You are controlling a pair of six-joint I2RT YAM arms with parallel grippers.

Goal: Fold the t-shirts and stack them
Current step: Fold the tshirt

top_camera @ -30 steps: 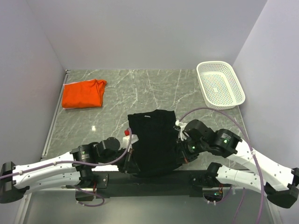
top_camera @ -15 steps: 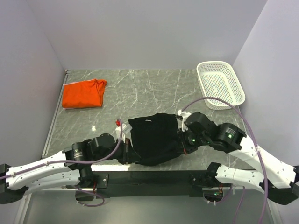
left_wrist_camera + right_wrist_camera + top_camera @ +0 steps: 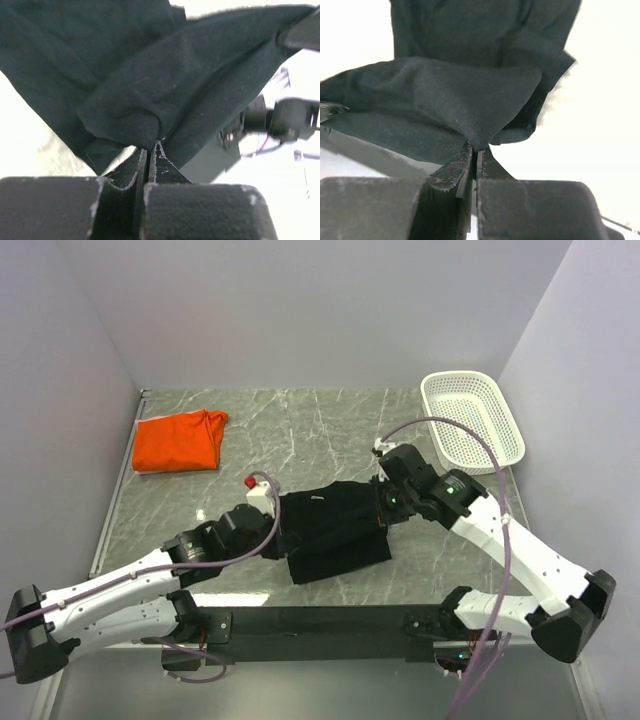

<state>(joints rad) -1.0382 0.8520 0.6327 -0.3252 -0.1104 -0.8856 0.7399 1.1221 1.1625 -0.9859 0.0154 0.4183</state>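
Observation:
The black t-shirt (image 3: pixel 335 525) hangs stretched between both grippers over the table's near middle, its lower part folded on the marble. My left gripper (image 3: pixel 275 520) is shut on its left edge; the pinched cloth (image 3: pixel 150 125) shows in the left wrist view. My right gripper (image 3: pixel 385 502) is shut on its right edge; the cloth (image 3: pixel 470 115) bunches at the fingertips in the right wrist view. The orange t-shirt (image 3: pixel 180 441) lies folded at the far left of the table, away from both grippers. The starburst mark is hidden.
A white mesh basket (image 3: pixel 470 422) stands at the far right corner. The grey marble table (image 3: pixel 300 430) is walled on the left, back and right. The arm bases sit along the black rail (image 3: pixel 320 625) at the near edge.
Both grippers carried the black shirt away from the near edge toward the table's middle. The shirt stayed stretched between the grippers, now with its bottom folded on the table.

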